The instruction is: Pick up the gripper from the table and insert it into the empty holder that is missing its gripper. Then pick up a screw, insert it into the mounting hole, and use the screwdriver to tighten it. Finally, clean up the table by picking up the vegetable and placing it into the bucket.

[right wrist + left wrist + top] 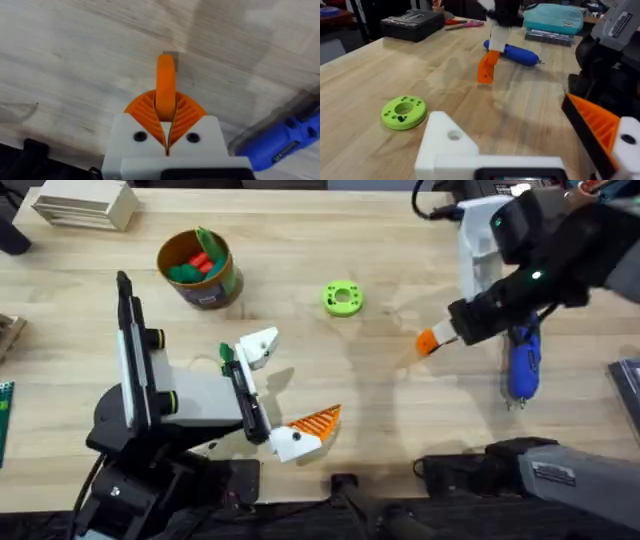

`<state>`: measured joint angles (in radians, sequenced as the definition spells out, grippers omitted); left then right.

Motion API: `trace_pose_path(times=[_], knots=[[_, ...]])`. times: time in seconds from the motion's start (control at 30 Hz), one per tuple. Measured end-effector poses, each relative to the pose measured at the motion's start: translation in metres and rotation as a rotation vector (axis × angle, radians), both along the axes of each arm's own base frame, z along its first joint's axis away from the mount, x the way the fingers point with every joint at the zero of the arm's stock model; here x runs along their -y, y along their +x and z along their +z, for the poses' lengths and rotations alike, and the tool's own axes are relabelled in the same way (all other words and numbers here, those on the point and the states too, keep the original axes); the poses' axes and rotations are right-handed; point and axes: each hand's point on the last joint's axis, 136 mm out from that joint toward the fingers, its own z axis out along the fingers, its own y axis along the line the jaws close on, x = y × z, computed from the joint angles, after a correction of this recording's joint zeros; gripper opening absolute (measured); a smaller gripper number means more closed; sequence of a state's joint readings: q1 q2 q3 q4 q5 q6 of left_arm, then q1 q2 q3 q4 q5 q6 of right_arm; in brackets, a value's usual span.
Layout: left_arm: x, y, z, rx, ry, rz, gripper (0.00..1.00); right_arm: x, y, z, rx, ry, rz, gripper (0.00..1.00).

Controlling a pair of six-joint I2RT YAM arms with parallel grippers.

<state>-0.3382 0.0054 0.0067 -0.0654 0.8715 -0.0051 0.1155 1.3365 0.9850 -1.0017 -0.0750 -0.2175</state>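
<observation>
This is a robotics lab or workshop bench. A pale wood-grain worktop (300, 240) carries two robot arms with printed white and orange parts, a blue electric screwdriver (522, 365), and a bright green printed ring (343, 298) with small holes. In the left wrist view the far side of the worktop holds a black equipment case (412, 22), a teal zip pouch (552, 17) lying on a flat book or box, and scissors or pliers with red handles (462, 23). Black cables trail at the worktop's edge.
</observation>
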Motion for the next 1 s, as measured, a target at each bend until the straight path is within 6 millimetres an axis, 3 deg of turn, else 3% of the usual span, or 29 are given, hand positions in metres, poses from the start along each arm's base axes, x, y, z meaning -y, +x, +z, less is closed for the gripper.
trace_pose_path(times=[0.1, 0.27, 0.3, 0.43, 0.5, 0.53, 0.63, 0.83, 0.87, 1.0], knots=[[0.0, 0.0, 0.0, 0.0, 0.0, 0.0, 0.987, 0.0, 0.002, 0.023, 0.047, 0.006, 0.0, 0.017], [0.0, 0.0, 0.0, 0.0, 0.0, 0.0, 0.987, -0.003, 0.002, 0.078, 0.255, 0.053, 0.001, 0.017], [0.0, 0.0, 0.0, 0.0, 0.0, 0.0, 0.987, -0.011, -0.004, 0.109, 0.386, 0.157, -0.005, 0.017], [0.0, 0.0, 0.0, -0.001, 0.0, 0.0, 0.987, -0.039, -0.003, 0.143, 0.543, 0.4, 0.018, 0.017], [0.0, 0.0, 0.0, -0.001, 0.001, 0.0, 0.987, -0.061, -0.006, 0.144, 0.543, 0.558, 0.044, 0.016], [0.0, 0.0, 0.0, -0.002, 0.001, 0.0, 0.987, -0.086, -0.012, 0.13, 0.441, 0.756, 0.03, 0.016], [0.0, 0.0, 0.0, -0.002, 0.001, 0.0, 0.987, -0.108, -0.015, 0.115, 0.31, 0.915, 0.015, 0.015], [0.0, 0.0, 0.0, -0.002, 0.001, 0.0, 0.988, -0.152, -0.031, 0.104, 0.035, 1.098, 0.061, 0.015], [0.0, 0.0, 0.0, -0.002, 0.001, 0.0, 0.987, -0.172, -0.036, 0.1, -0.074, 1.15, 0.105, 0.015], [0.0, 0.0, 0.0, -0.002, 0.001, 0.0, 0.987, -0.196, -0.038, 0.095, -0.181, 1.207, 0.158, 0.015]])
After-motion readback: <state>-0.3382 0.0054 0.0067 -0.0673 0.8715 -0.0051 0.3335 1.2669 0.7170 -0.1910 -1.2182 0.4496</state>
